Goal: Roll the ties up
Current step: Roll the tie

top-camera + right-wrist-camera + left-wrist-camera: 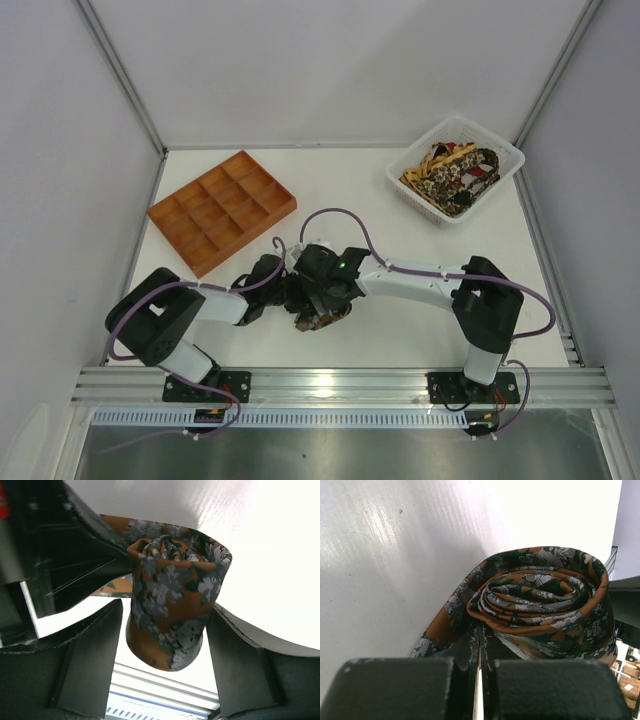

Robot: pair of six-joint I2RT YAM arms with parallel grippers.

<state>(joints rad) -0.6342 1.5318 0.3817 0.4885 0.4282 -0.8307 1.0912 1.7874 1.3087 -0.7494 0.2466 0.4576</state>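
Counter (420, 330): smooth glossy white, enclosed by plain white panels.
Rolled tie (540, 595): soft rust-orange spiral with a grey-green floral print, at the counter's near middle.
Left fingers (400, 690): matte black, pressed together at the roll's base.
Right fingers (90, 655): apart, flanking the roll.
Tray (222, 210): orange, gridded, back left.
Basket (500, 150): white slatted plastic, back right, holding loose ties (455, 175).

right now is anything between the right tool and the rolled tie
Nothing visible. The rolled tie sits between the open fingers of the right tool; the shut left tool pinches its edge.
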